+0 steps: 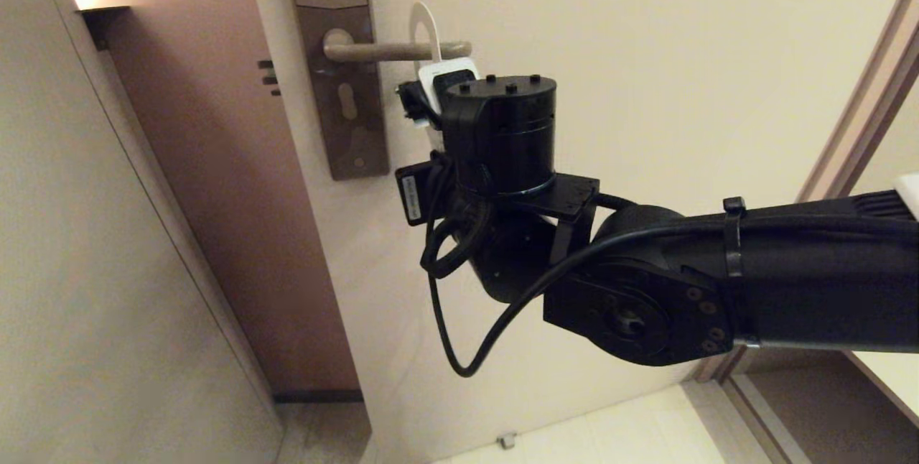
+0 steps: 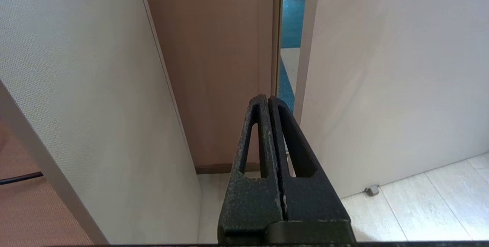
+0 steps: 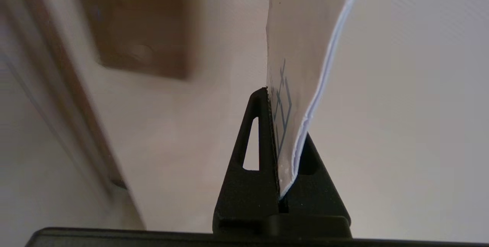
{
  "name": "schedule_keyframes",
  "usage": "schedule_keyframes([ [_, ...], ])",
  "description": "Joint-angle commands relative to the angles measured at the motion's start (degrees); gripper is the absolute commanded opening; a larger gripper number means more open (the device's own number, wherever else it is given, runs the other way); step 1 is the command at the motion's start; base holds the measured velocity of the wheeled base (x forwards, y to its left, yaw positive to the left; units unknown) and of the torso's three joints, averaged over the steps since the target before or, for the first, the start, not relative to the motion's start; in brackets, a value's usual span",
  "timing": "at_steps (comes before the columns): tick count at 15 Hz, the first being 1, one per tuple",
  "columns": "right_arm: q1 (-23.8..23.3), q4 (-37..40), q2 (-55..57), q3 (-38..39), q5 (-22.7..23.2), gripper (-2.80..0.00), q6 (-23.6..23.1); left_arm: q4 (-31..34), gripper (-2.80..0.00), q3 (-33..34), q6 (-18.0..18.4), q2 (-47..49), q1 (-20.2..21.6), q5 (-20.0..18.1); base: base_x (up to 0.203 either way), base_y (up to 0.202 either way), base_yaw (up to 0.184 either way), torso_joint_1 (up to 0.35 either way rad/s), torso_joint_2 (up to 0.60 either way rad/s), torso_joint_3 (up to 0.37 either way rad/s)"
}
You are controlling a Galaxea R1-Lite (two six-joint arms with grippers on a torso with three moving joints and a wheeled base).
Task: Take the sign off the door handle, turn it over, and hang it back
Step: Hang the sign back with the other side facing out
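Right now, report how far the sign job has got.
Done: the right gripper is shut on the sign. In hand: the sign's loop is around the door handle, white face showing. Left: whether it has been flipped cannot be told. The left gripper is shut, empty.

Warm, dim light; glare seen at head view's upper left corner. Plate beyond the right gripper is motion-blurred.

Open door face right of the door handle; frame farther right.
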Motion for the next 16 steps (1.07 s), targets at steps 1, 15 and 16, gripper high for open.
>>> schedule_keyframes([
  [1, 0.99, -0.77, 1.73, -0.71, -0.76, -2.8, 0.0, -0.01, -2.8, 0.01, 0.01, 0.07, 0.01, 0.01, 0.0, 0.0, 0.0, 0.0, 0.0, 0.0],
  [15, 4.2, -2.76, 5.93, -3.67, -2.47, -2.8, 0.1, -0.01, -2.8, 0.01, 0.01, 0.07, 0.01, 0.08, 0.0, 0.0, 0.0, 0.0, 0.0, 0.0],
  [16, 4.2, -2.76, 6.01, -3.58, -2.49, -2.8, 0.1, -0.01, -2.8, 0.01, 0.01, 0.07, 0.01, 0.03, 0.0, 0.0, 0.0, 0.0, 0.0, 0.0],
])
